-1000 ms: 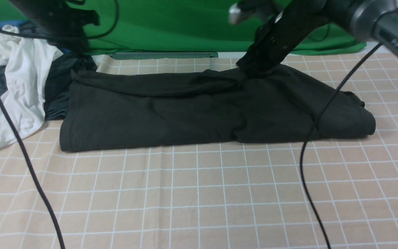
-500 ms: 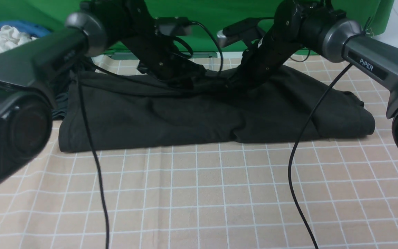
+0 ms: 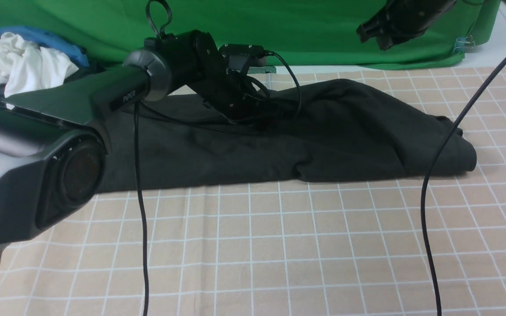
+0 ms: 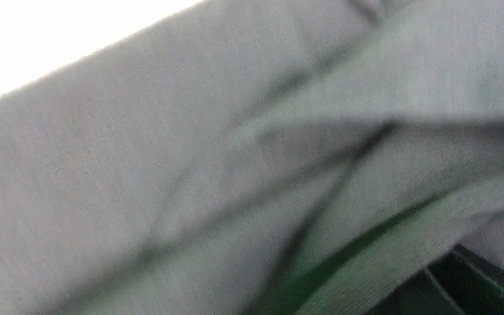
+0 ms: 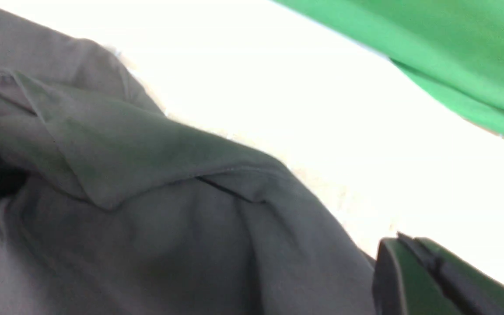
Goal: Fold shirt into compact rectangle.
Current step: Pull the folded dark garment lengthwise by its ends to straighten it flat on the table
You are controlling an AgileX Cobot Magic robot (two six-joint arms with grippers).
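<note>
The black shirt [image 3: 345, 131] lies in a long folded band across the far half of the table; its print and collar label do not show. My left arm reaches over it, and the left gripper [image 3: 267, 119] is sunk into the cloth at the band's far middle, dark against dark. In the left wrist view blurred shirt cloth [image 4: 190, 153] fills the picture and lies against one finger [image 4: 475, 288]. The right gripper [image 3: 369, 31] hangs high at the back right, clear of the shirt. The right wrist view shows shirt folds [image 5: 169, 218] below one finger [image 5: 427, 280].
A pile of white, blue and dark clothes [image 3: 20, 70] sits at the far left. A green backdrop [image 3: 301, 30] closes the back. Two black cables [image 3: 141, 228] [image 3: 428, 210] hang across the checked tablecloth [image 3: 279, 254] in front of the shirt.
The right gripper has left the shirt's far middle and risen to the upper right. The left arm has swung in from the far left and dropped onto that same spot.
</note>
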